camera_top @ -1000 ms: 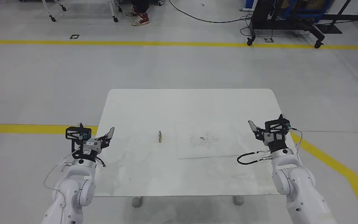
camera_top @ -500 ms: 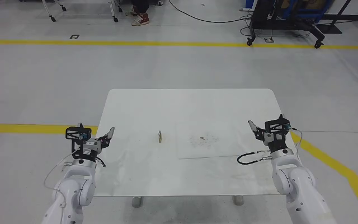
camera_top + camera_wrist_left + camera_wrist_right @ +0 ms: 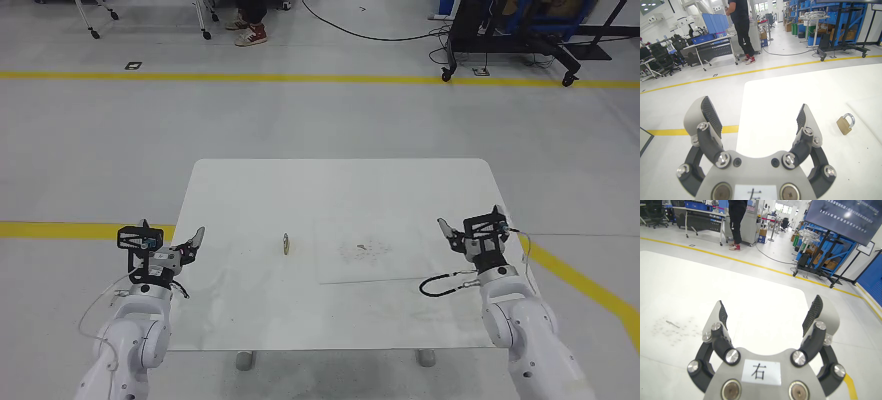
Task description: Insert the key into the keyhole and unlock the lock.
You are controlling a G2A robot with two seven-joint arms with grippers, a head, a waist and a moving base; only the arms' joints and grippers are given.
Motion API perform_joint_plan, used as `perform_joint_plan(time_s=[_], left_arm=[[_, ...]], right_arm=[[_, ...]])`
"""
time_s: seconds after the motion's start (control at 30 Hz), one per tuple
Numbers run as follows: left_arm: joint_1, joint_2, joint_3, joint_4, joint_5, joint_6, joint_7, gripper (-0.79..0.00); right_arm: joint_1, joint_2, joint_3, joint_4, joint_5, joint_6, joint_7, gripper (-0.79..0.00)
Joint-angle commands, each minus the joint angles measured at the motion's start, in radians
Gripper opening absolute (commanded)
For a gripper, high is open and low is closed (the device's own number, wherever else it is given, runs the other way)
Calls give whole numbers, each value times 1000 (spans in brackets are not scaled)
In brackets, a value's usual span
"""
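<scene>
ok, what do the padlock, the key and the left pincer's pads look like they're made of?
Padlock body: likely brass, dull yellow-gold, satin look. Its shackle: bright silvery with glints, probably plated steel. Key: thin grey sliver, presumably metal; too small to judge finish. Pads of the left pincer: black and ribbed, probably rubber.

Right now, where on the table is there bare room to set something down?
Bare: the table's far half beyond lock and key, the near strip before them, and the gap between the two. Nowhere crowded; the left end effector and right end effector hang open at its side edges.
</scene>
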Motion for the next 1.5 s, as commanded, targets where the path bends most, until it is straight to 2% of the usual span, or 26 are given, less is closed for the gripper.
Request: perform_joint_plan(time_s=[0.0, 0.5, 0.6, 0.73, 0.97, 1.17, 1.47], left_arm=[[0, 0, 0, 0, 0, 0, 0, 0], [0, 0, 0, 0, 0, 0, 0, 0], [0, 0, 0, 0, 0, 0, 0, 0], [0, 0, 0, 0, 0, 0, 0, 0], [0, 0, 0, 0, 0, 0, 0, 0], [0, 0, 0, 0, 0, 0, 0, 0], [0, 0, 0, 0, 0, 0, 0, 0]], right_arm=[[9, -3, -38, 5, -1, -16, 37, 0], [16, -4, -53, 8, -15, -28, 49, 0], [50, -3, -51, 42, 43, -109, 105, 0], [133, -2, -110, 125, 65, -267, 211, 0], [238, -3, -174, 233, 133, -459, 285, 0], [276, -1, -196, 259, 157, -538, 319, 0], [394, -10, -308, 351, 131, -651, 335, 0]])
